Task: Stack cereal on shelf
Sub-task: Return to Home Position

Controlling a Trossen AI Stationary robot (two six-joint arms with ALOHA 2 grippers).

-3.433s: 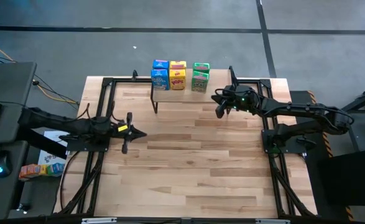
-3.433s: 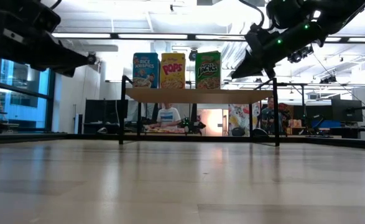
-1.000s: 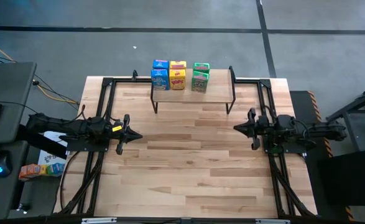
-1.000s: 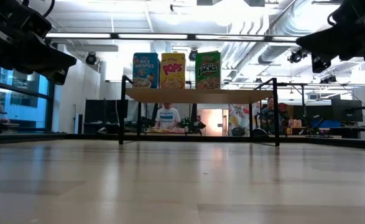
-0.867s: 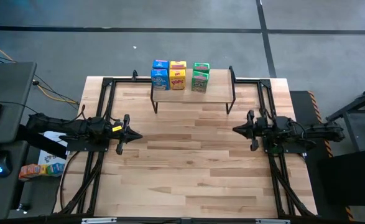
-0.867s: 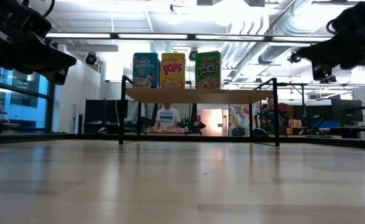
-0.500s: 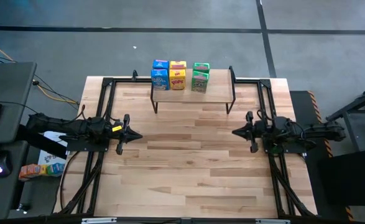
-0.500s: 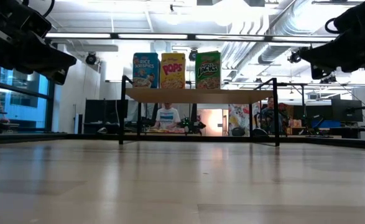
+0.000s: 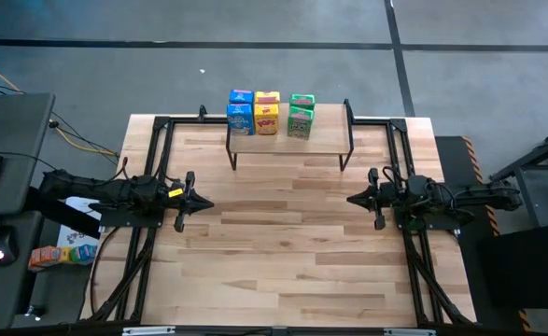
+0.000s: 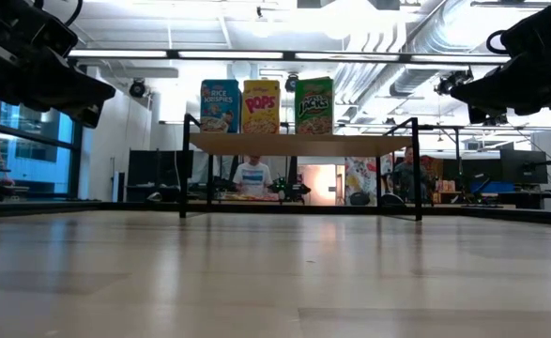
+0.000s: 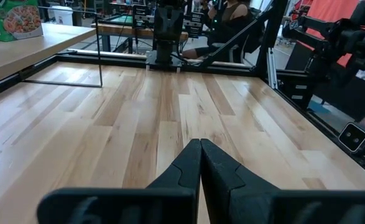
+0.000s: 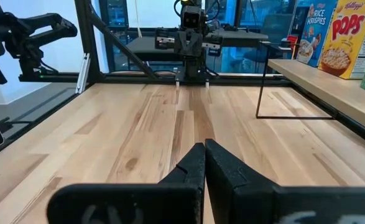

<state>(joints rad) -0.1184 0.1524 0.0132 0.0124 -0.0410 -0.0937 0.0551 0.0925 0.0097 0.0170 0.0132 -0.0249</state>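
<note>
Tabletop (image 9: 283, 252): light wood planks
Shelf (image 9: 328, 138): far edge, cereal boxes (image 9: 266, 113) upright
Room: person (image 10: 252, 175) behind shelf
Left gripper (image 9: 207, 202): fingers together
Right gripper (image 9: 351, 198): fingers together

Bright even overhead light, glaring ceiling strips (image 10: 125, 53) in low view, soft sheen on tabletop (image 10: 275, 272)

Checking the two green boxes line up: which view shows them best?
The high view: it looks down on both green cereal boxes, one behind the other on the shelf. The low view shows only the front one's face; each wrist view catches just a part at its edge.
</note>
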